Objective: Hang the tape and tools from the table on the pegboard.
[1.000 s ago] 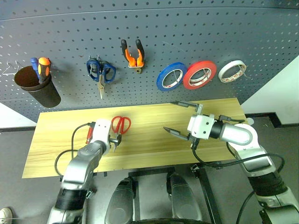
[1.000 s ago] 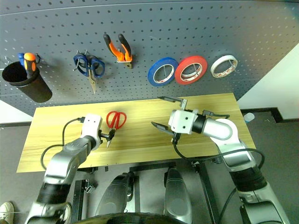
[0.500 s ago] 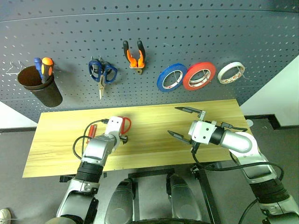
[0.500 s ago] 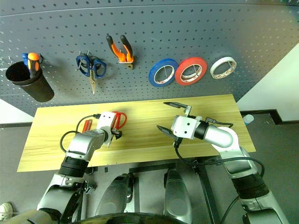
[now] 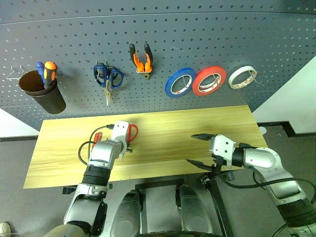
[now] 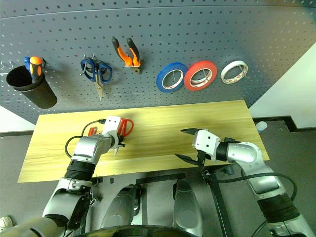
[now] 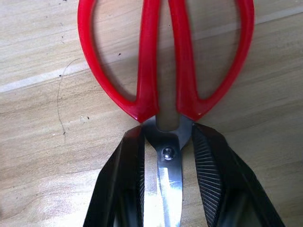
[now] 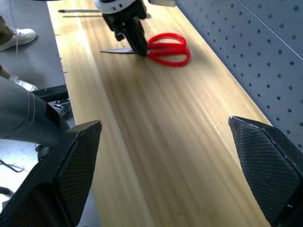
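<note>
Pegboard (image 5: pixel 197 44), scanning from the left: a dark cup (image 5: pixel 42 94) is hanging with orange and blue handles poking out, then blue scissors (image 5: pixel 107 79), the pliers (image 5: pixel 140 59), a blue roll (image 5: pixel 180 82), a red roll (image 5: pixel 210 80), and the tape (image 5: pixel 242 77) at the far right — all on hooks. So the pliers and the tape are reading as done.

Table (image 5: pixel 59 163): two tools are lying toward the left end. The screwdriver (image 5: pixel 97 137) is resting flat, red handle just showing beside the left arm, untouched. Just to its right are the red scissors (image 7: pixel 165 61), flat on the wood, handles pointing toward the board.

Left gripper (image 7: pixel 168 163) is sitting right over the scissors; in the left wrist view its fingers (image 7: pixel 210 175) are clenching on the pivot, one pad on each side of the blades, just below the handles. The scissors are lying on the wood, not lifted.

Right gripper (image 5: pixel 200 149) is hovering over the table's front edge toward the right, fingers spread wide and gripping nothing — well apart from both tools.

Judgement: roughly halfway. Scissors being grasped; lifting and hooking them are remaining, then the screwdriver.
</note>
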Robot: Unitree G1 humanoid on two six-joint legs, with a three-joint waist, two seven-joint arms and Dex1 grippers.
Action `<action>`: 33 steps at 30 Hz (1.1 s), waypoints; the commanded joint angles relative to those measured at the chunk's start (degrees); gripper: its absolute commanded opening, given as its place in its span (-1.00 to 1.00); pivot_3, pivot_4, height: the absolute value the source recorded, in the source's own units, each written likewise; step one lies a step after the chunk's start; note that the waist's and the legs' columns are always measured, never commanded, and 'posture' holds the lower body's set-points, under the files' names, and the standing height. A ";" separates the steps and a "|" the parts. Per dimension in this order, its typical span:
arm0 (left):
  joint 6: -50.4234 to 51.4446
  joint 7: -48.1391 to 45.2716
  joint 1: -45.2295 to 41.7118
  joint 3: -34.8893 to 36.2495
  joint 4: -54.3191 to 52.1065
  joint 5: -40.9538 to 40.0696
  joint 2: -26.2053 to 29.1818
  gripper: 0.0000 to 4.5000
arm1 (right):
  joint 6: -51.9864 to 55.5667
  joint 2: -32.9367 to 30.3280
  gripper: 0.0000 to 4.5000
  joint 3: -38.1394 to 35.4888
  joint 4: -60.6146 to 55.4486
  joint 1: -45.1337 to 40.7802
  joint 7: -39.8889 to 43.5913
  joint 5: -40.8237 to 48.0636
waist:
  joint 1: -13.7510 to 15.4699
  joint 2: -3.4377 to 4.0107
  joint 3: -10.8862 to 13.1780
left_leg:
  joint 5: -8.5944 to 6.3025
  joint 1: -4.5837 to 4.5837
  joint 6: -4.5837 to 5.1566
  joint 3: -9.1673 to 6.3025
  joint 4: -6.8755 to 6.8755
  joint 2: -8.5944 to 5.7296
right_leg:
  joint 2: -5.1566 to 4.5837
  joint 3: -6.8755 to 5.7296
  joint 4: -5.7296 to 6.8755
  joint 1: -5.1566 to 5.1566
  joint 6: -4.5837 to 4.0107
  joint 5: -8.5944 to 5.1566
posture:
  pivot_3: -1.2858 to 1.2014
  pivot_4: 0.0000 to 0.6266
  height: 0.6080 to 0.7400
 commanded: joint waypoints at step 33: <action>-37.64 -27.59 34.89 24.17 -38.85 -16.91 12.62 -0.52 | 5.34 5.00 1.00 -7.15 -0.11 -9.73 2.75 13.00 | 0.19 -0.02 -0.20 | 0.02 -0.04 -0.04 0.03 0.01 0.01 | -0.04 0.02 -0.06 -0.01 -0.23 -0.04 | 0.01 -0.47 0.83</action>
